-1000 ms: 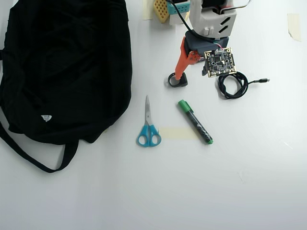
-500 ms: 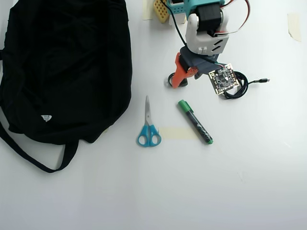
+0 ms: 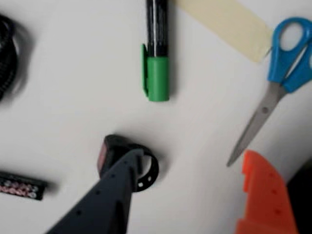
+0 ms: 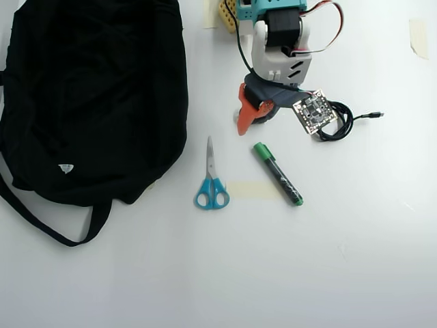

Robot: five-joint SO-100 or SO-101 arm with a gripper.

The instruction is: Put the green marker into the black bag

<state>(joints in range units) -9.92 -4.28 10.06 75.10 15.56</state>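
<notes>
The green marker (image 4: pixel 278 173) lies slantwise on the white table, green cap toward the arm. Its cap and black barrel (image 3: pixel 157 63) show at the top of the wrist view. The black bag (image 4: pixel 95 102) fills the upper left of the overhead view, its strap trailing down to the left. My gripper (image 4: pixel 251 123) hovers just above and left of the marker's cap. It is open, with nothing between the dark finger (image 3: pixel 122 180) and the orange finger (image 3: pixel 263 195). In the wrist view my gripper (image 3: pixel 192 156) is a little short of the cap.
Blue-handled scissors (image 4: pixel 211 179) lie between bag and marker, with a strip of beige tape (image 4: pixel 252 190) beside them. A small black ring-shaped part (image 3: pixel 146 170) sits at the dark finger's tip. A coiled black cable (image 4: pixel 334 121) lies right of the arm.
The arm has swung left in the overhead view. The orange finger now sits over the small black part, which the gripper hides from above. Marker, scissors and bag have not moved.
</notes>
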